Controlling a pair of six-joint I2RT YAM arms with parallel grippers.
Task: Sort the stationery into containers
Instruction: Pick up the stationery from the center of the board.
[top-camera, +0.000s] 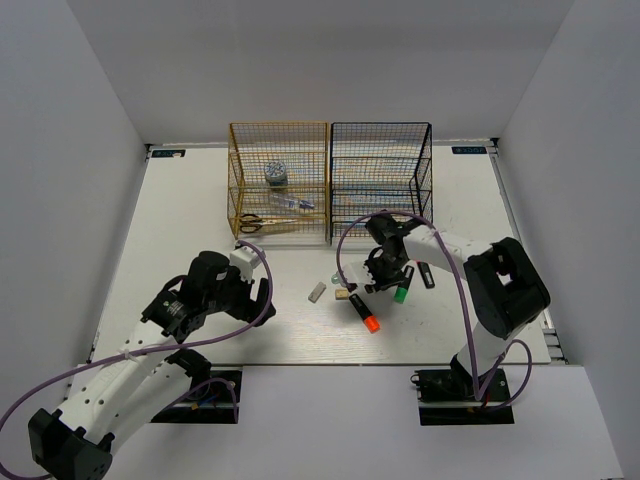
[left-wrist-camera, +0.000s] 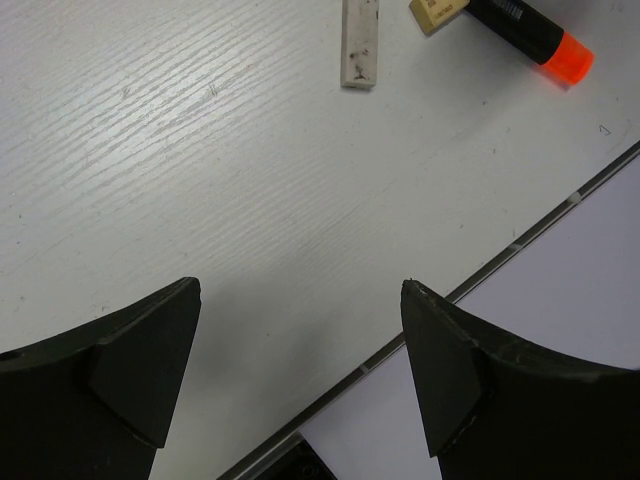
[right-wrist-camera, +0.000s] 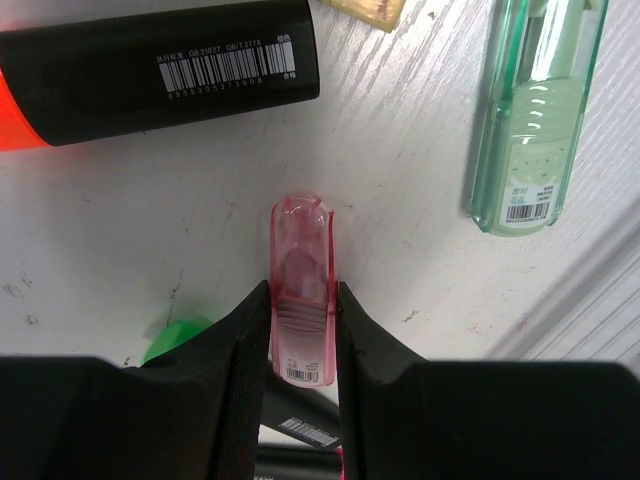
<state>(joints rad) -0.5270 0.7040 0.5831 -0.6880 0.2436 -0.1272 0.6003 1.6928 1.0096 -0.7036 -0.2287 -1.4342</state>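
Right wrist view: the right gripper (right-wrist-camera: 301, 320) is clamped on a pink highlighter (right-wrist-camera: 301, 245), a translucent, round-nosed plastic barrel low over the counter (right-wrist-camera: 120, 230). Judged step: the pick-up. The next move calls for a straight lift clear of its neighbours, then carriage to a rack shelf. Close by lie a black-bodied orange highlighter (right-wrist-camera: 160, 65), matte with a barcode label, and a glossy pale green highlighter (right-wrist-camera: 535, 110). The left gripper (left-wrist-camera: 300, 300) stands apart, holding nothing, over the white grained surface. A grey eraser (left-wrist-camera: 360, 45), smudged and rectangular, lies beyond it. Farthest, the gold rack (top-camera: 236, 160) of fine wire mesh holds scissors (top-camera: 262, 222), tape roll (top-camera: 277, 173) and tube (top-camera: 290, 203). The black rack (top-camera: 425, 160) stands just beside it.
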